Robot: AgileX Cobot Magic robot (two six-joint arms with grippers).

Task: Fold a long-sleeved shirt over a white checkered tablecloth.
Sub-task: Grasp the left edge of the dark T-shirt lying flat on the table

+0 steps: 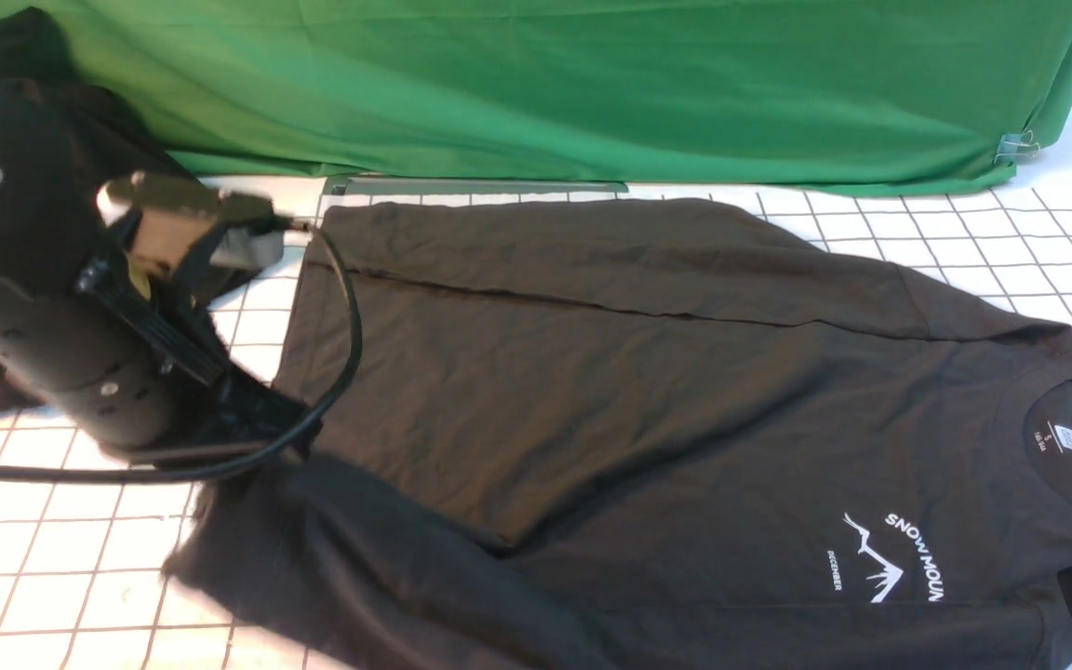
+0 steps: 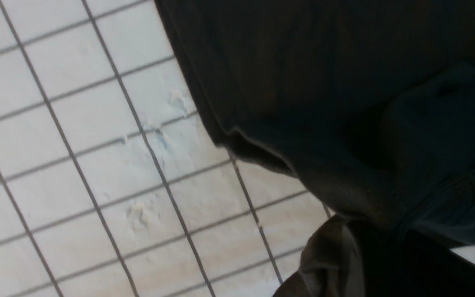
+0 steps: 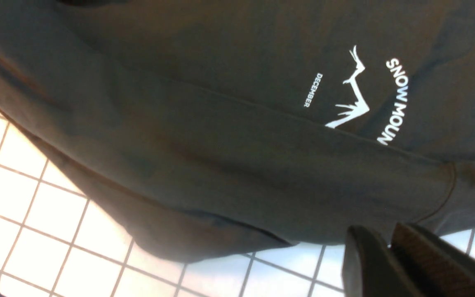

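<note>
Front: long-sleeved shirt (image 1: 648, 391) spread on the white checkered tablecloth (image 1: 964, 242), left hand (image 1: 266, 423) at its hem. Left wrist: hem bunched, grip impossible to tell. Right wrist: right hand (image 3: 390, 247), fingers pressed together, at the shirt's edge.

Front wide, high; wrists close over shirt (image 1: 648, 400).
</note>
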